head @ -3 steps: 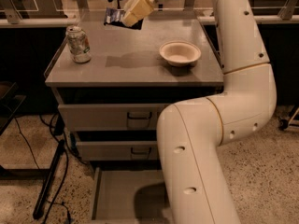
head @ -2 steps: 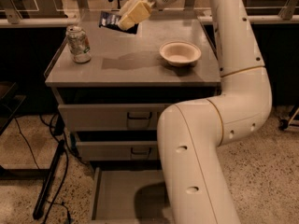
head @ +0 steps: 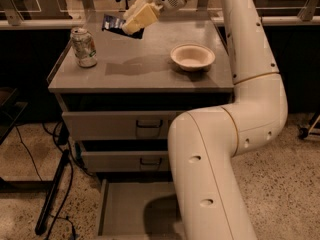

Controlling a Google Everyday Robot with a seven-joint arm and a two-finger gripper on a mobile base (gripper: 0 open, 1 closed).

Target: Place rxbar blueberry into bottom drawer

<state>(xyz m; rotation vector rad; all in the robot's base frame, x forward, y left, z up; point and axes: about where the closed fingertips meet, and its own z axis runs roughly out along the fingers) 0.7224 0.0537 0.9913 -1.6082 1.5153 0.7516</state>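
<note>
My gripper (head: 131, 21) is above the back left part of the grey cabinet top (head: 135, 66). It is shut on the rxbar blueberry (head: 114, 23), a dark navy wrapper that sticks out to the left of the fingers and hangs clear of the top. The bottom drawer (head: 131, 209) is pulled open at the foot of the cabinet, a shallow grey tray. My arm covers its right part.
A soda can (head: 84, 47) stands at the left of the top. A white bowl (head: 192, 57) sits at the right. Two shut handled drawers (head: 145, 126) are above the open one. A black stand leg and cables (head: 52, 194) lie on the floor at the left.
My gripper has moved a little left with the bar in it. The can, bowl and drawers have not moved.
</note>
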